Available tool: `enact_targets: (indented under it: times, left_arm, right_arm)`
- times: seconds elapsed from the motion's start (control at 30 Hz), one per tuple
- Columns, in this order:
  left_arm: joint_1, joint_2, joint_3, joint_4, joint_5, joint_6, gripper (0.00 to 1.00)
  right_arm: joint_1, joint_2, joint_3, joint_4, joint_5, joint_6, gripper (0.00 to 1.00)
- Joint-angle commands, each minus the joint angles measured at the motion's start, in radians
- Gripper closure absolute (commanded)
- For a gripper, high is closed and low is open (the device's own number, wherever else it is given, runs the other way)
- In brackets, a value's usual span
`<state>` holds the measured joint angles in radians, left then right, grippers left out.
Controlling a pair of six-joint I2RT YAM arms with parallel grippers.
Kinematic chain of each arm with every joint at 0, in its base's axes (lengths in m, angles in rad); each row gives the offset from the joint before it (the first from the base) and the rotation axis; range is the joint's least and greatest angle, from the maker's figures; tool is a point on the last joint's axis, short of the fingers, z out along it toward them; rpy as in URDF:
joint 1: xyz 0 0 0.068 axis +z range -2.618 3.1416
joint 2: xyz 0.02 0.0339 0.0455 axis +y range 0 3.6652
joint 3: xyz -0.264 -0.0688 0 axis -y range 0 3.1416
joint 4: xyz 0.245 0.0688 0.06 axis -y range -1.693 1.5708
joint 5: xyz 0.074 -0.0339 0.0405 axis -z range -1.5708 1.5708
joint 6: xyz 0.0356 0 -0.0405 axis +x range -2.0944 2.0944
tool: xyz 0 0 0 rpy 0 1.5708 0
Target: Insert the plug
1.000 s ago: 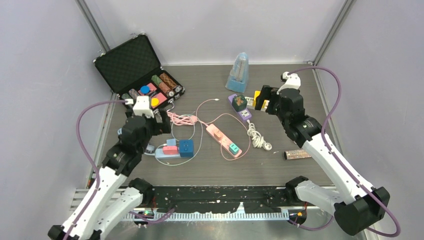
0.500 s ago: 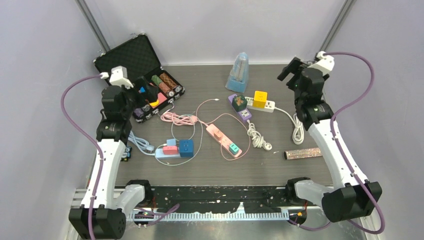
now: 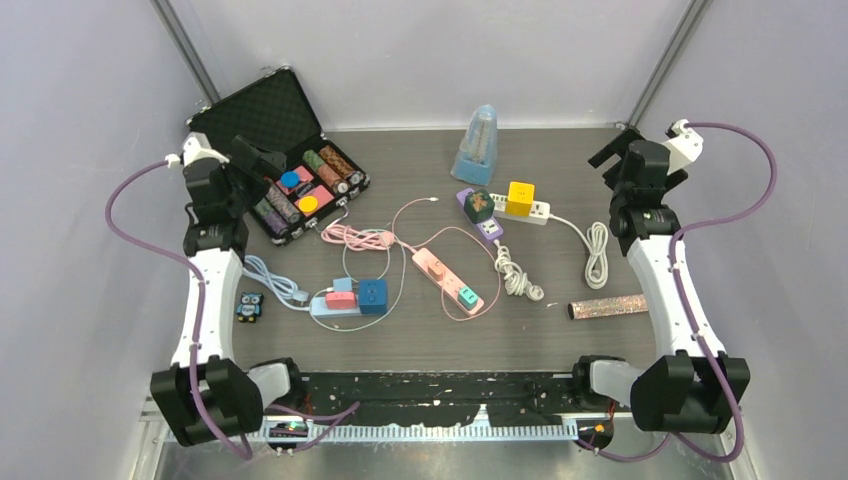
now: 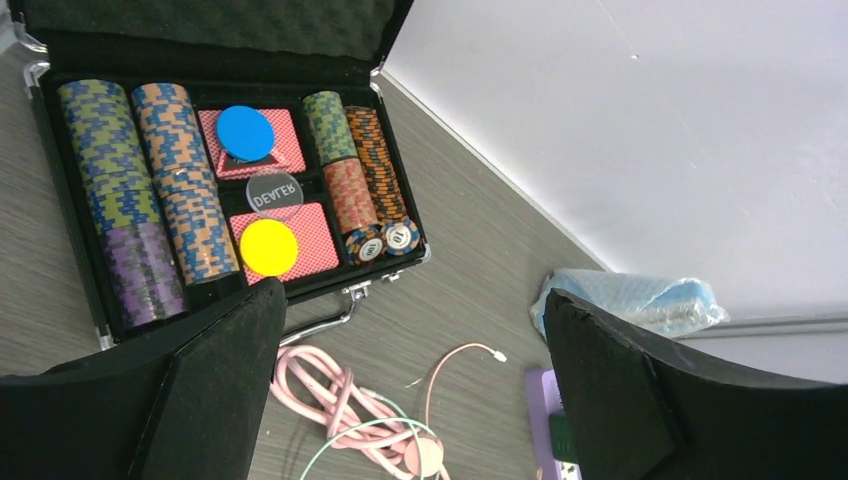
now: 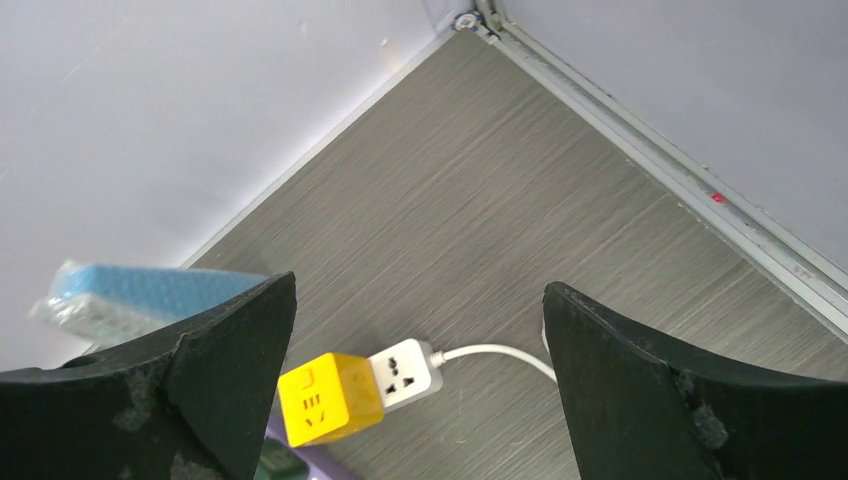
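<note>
**Grey-walled bay, dark table: both arms high, plugs all lying low**

Pale grey walls (image 3: pixel 430 50) close round a dark wood-grain table (image 3: pixel 530 345) – matte, flat, a good surface for sliding strips about. I have both arms reared up at the outer edges, well clear of the clutter.

The left gripper (image 3: pixel 255 157) hangs above the open poker chip case (image 3: pixel 262 115) with its jaws spread as wide as they go, nothing between them. The right gripper (image 3: pixel 610 153) is equally wide and empty, looking down at the far right corner.

The yellow cube plug (image 3: pixel 519 197) sits on the middle of the white power strip (image 3: pixel 540 211), near the blue metronome (image 3: pixel 478 145). From the right wrist it looks seated, with one socket free beside it, though I cannot tell how deep it goes. I judge this movement of both arms is for an unobstructed overview – nothing is being worked.

Other strips lie mid-table:
- a purple strip (image 3: pixel 487 228) carrying a dark green adapter (image 3: pixel 479 205)
- a pink strip (image 3: pixel 445 278) with a teal plug (image 3: pixel 466 296)
- a light-blue strip (image 3: pixel 335 307) with a blue cube (image 3: pixel 373 295)

A loose white cord (image 3: pixel 516 274) lies coiled between the pink strip and a glitter tube (image 3: pixel 595 308).
</note>
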<state>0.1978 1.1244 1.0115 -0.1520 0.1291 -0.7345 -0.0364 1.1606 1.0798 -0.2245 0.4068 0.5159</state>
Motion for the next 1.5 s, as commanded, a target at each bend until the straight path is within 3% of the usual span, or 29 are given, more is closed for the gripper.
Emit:
enact_targets:
  times: [0.0,0.13,0.43,0.67,0.8,1.0,1.17,1.47]
  left_arm:
    - [0.02,0.063,0.092,0.048,0.062,-0.036,0.03]
    - [0.025,0.085,0.103,0.056,0.079,-0.053,0.04]
    - [-0.005,0.058,0.077,-0.099,0.16,0.092,0.07]
    - [-0.255,0.08,0.021,-0.368,-0.038,0.24,0.04]
    - [-0.355,0.15,0.011,-0.47,-0.076,0.226,0.03]
    - [-0.48,0.242,-0.008,-0.589,-0.145,0.216,0.15]
    - [-0.491,0.276,-0.054,-0.621,-0.165,0.193,0.35]
    - [-0.491,0.347,-0.099,-0.594,-0.179,0.181,0.35]
  right_arm:
    - [-0.026,0.037,0.025,0.06,0.009,0.022,0.02]
    - [-0.027,0.079,0.063,0.063,-0.008,0.019,0.02]
    - [-0.025,0.144,0.126,0.024,-0.068,0.039,0.0]
    - [0.002,0.172,0.135,-0.073,-0.071,0.039,0.0]
    - [0.01,0.15,0.088,-0.084,-0.069,0.047,0.0]
    - [0.02,0.18,0.095,-0.185,-0.096,0.094,0.06]
    - [0.027,0.208,0.099,-0.221,-0.131,0.106,0.08]
    - [0.03,0.212,0.086,-0.235,-0.161,0.125,0.11]
